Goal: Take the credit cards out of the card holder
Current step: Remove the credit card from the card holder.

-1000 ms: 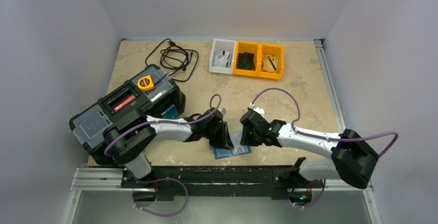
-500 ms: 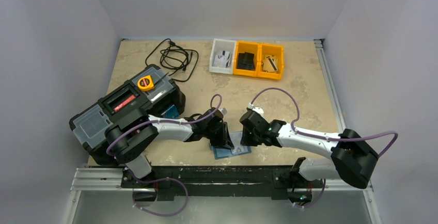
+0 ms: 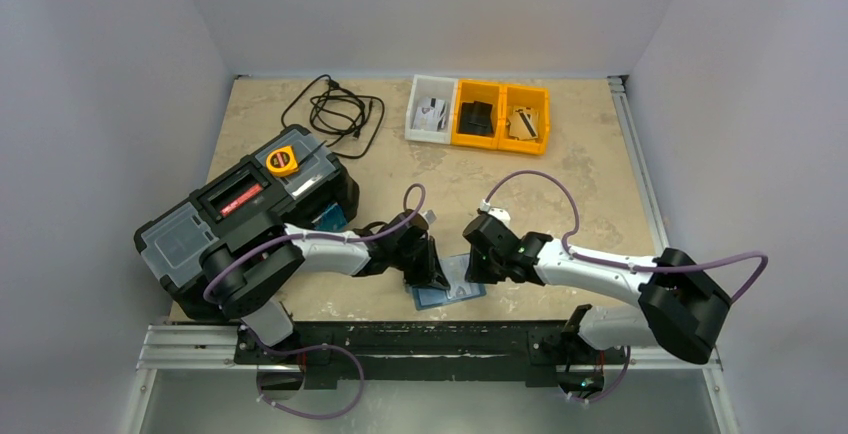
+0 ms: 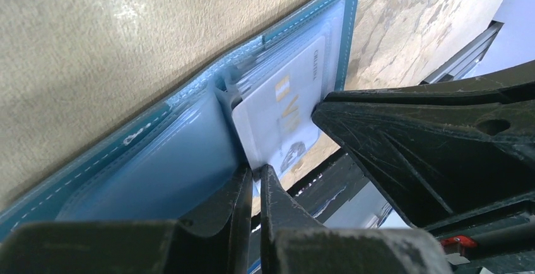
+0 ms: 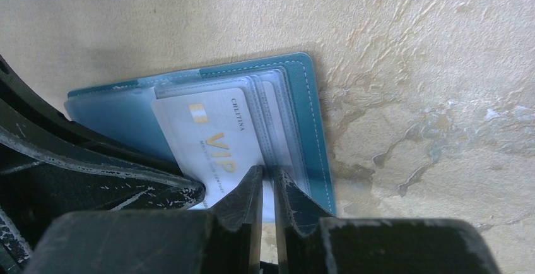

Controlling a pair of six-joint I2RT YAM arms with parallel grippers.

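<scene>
The card holder (image 3: 449, 292) lies open on the table near the front edge, teal outside, lighter blue inside with clear pockets (image 5: 285, 107). A pale white card (image 5: 211, 138) with gold "VIP" lettering sticks out of a pocket; it also shows in the left wrist view (image 4: 284, 107). My left gripper (image 4: 255, 172) is shut on this card's near corner. My right gripper (image 5: 268, 176) is shut at the card's right edge, on the clear pocket layers of the holder (image 4: 189, 154). Both grippers meet over the holder (image 3: 432, 272) (image 3: 474, 268).
A large black toolbox (image 3: 245, 209) with a yellow tape measure (image 3: 282, 161) stands at the left. A black cable (image 3: 335, 112) lies at the back. A white bin (image 3: 431, 109) and two yellow bins (image 3: 500, 114) with cards stand at the back. The metal rail (image 3: 400, 339) runs along the front edge.
Hardly anything: both grippers have closed a little further at the card holder. Neither gripper has shifted from its place.
</scene>
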